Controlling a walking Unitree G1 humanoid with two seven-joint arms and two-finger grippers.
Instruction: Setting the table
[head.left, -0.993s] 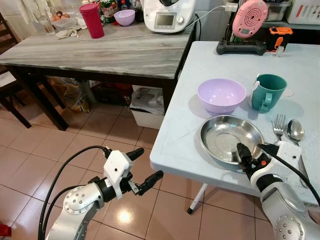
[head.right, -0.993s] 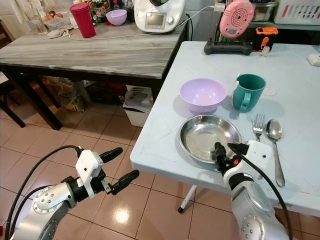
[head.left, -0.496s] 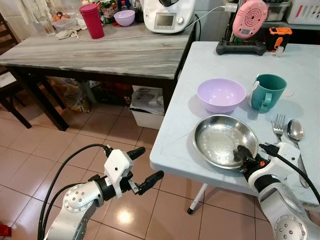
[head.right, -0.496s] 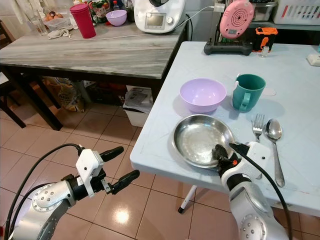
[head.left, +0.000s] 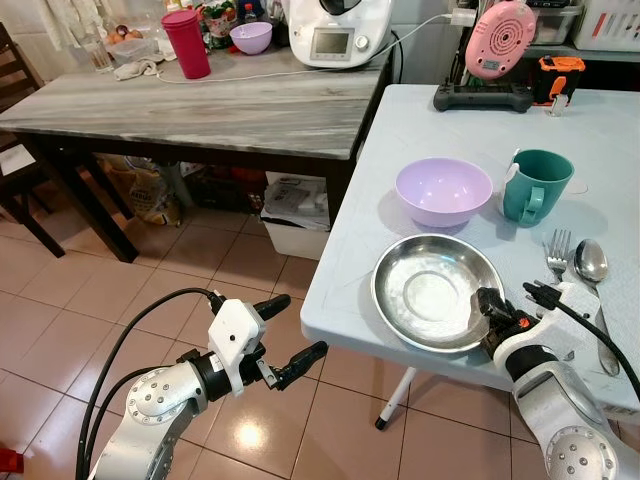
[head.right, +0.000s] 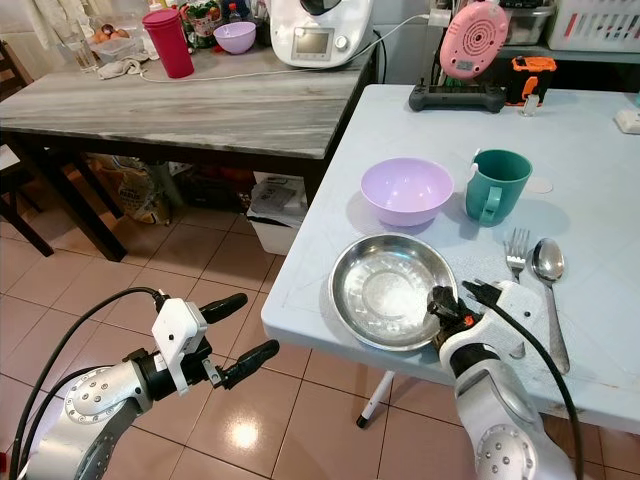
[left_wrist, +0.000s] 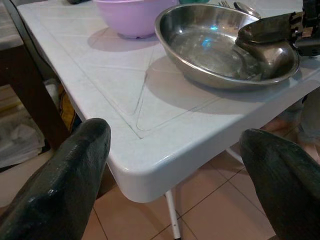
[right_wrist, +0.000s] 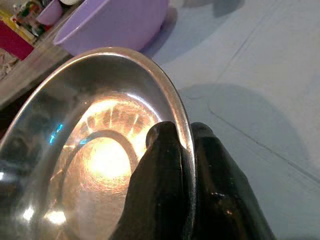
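A steel plate (head.left: 430, 292) is seen held tilted over the pale blue table (head.left: 440, 130), near its front edge. Its rim on the robot's right is pinched by the right gripper (head.left: 488, 310): in the right wrist view one black finger (right_wrist: 159, 175) is pressed against the inside of the rim and the other against the outside, with only the thin metal between them. Just beyond the fingers, past the plate's far rim, a lilac bowl (head.left: 443, 189) is placed, and beside it a teal mug (head.left: 534, 184). To the outer side of the gripping fingers a fork (head.left: 557, 251) and a spoon (head.left: 592, 262) are laid side by side, close to the plate but apart from it. Further back on the table a pink appliance (head.left: 498, 38) is stood on a black base.

The left gripper (head.left: 290, 330) is held at about table height over the tiled floor (head.left: 150, 300), short of the table's corner, its fingers (left_wrist: 65, 175) spread wide with nothing between them; through the gap between them, the table corner and the plate are framed in the left wrist view. Off to the left a grey wooden table (head.left: 200, 105) is loaded with a red cup (head.left: 186, 41) and a white kitchen machine (head.left: 335, 30).
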